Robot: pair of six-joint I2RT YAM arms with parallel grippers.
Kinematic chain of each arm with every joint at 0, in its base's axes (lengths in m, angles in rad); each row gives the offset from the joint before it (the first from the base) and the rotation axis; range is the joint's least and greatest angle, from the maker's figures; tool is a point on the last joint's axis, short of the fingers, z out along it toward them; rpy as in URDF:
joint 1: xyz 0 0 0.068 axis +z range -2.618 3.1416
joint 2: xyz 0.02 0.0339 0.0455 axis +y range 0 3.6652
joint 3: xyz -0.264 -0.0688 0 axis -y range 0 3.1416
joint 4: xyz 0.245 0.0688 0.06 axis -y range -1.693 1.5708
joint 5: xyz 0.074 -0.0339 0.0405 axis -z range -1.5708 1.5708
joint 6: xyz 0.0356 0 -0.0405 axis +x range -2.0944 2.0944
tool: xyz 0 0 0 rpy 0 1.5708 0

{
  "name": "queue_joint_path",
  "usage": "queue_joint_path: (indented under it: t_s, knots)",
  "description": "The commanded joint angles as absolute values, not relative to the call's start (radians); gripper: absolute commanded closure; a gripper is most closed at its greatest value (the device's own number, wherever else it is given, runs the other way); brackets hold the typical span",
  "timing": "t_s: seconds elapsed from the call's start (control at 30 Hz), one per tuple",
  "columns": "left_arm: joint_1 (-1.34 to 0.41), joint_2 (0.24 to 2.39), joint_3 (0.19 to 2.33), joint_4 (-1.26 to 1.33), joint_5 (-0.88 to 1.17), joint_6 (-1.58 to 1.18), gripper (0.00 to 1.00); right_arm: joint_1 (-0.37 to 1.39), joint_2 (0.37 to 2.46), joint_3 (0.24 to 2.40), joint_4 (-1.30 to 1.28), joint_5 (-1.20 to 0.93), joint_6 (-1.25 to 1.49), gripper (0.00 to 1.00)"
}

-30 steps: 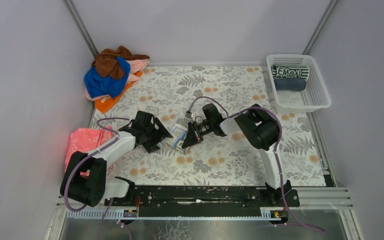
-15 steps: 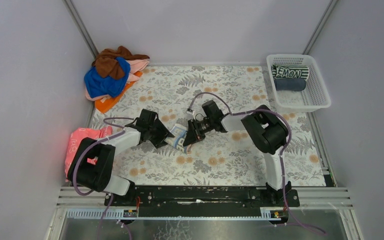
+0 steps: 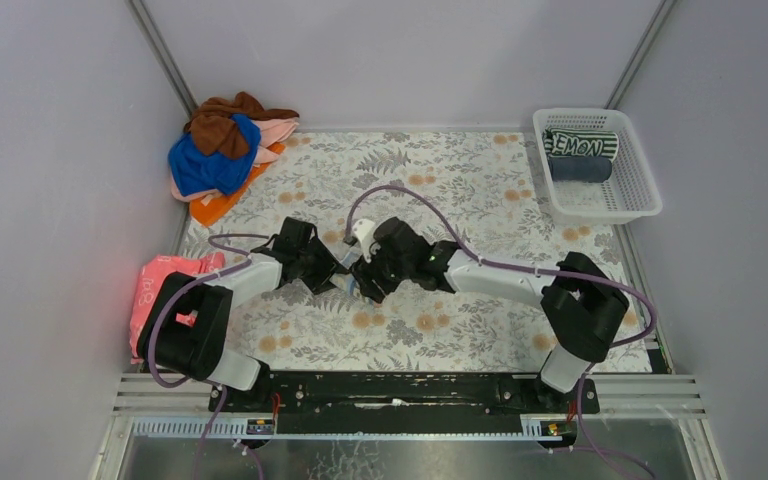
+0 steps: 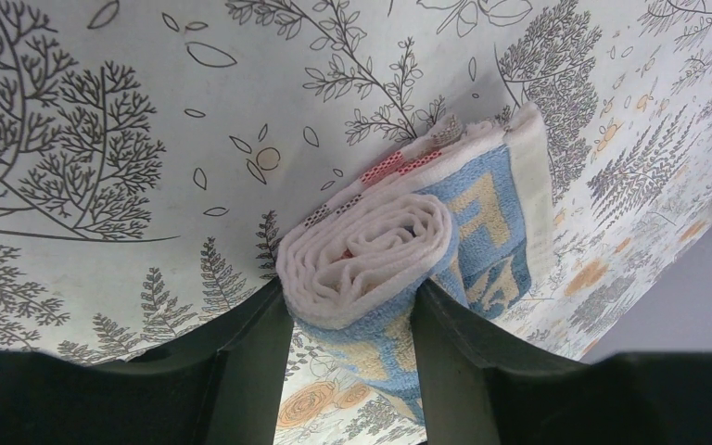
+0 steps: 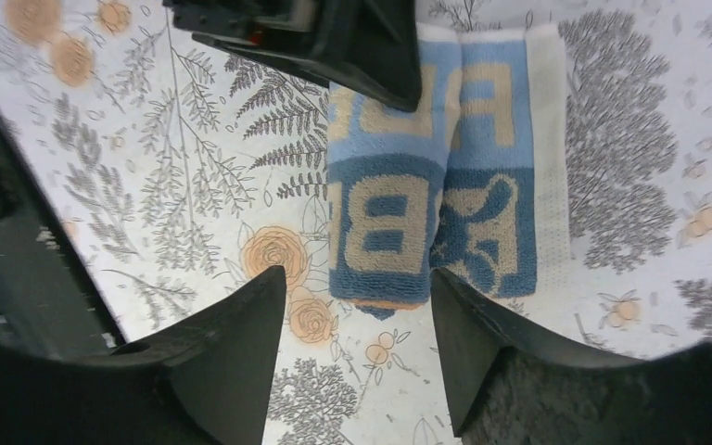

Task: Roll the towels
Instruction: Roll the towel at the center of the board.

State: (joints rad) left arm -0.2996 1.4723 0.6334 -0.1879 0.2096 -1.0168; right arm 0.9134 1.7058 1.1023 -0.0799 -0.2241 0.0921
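Towel (image 4: pixel 482 218) rolled | left end effector (image 4: pixel 352 297) clamps it | right end effector (image 5: pixel 357 280) spread wide

Soft, even light is falling from above in the top view, leaving the floral table cover (image 3: pixel 480 170) bright while the arms are casting only faint, diffuse shadows. The reddish-pink flat item (image 3: pixel 165 280) is glowing oversaturated, tinting the wall beside it. In the left wrist view the letter-printed towel (image 4: pixel 380 250) is showing crisp terry loops, while the left gripper (image 4: pixel 352 301) is sitting dark and featureless. The right gripper (image 5: pixel 354 278) is looking soft-edged, out of focus.
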Motion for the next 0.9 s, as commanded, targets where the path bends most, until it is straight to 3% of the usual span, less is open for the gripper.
queue_joint_path:
  t_s: [0.0, 0.3, 0.53, 0.7, 0.87]
  knots:
    - [-0.301, 1.527, 0.589, -0.319, 0.112, -0.98, 0.53, 1.026, 1.667, 1.08, -0.054, 0.086, -0.095, 0.33]
    - [-0.301, 1.526, 0.594, -0.324, 0.114, -0.979, 0.53, 1.146, 1.798, 1.105, -0.022, 0.228, -0.21, 0.29]
    - [-0.301, 1.524, 0.598, -0.332, 0.113, -0.976, 0.53, 1.16, 1.898, 1.113, -0.039, 0.256, -0.253, 0.35]
    - [-0.3, 1.514, 0.611, -0.346, 0.109, -0.972, 0.52, 1.153, 1.953, 1.127, -0.079, 0.21, -0.277, 0.54]
    - [-0.293, 1.478, 0.661, -0.412, 0.077, -0.947, 0.43, 1.082, 1.957, 1.166, -0.172, -0.033, -0.222, 0.77]
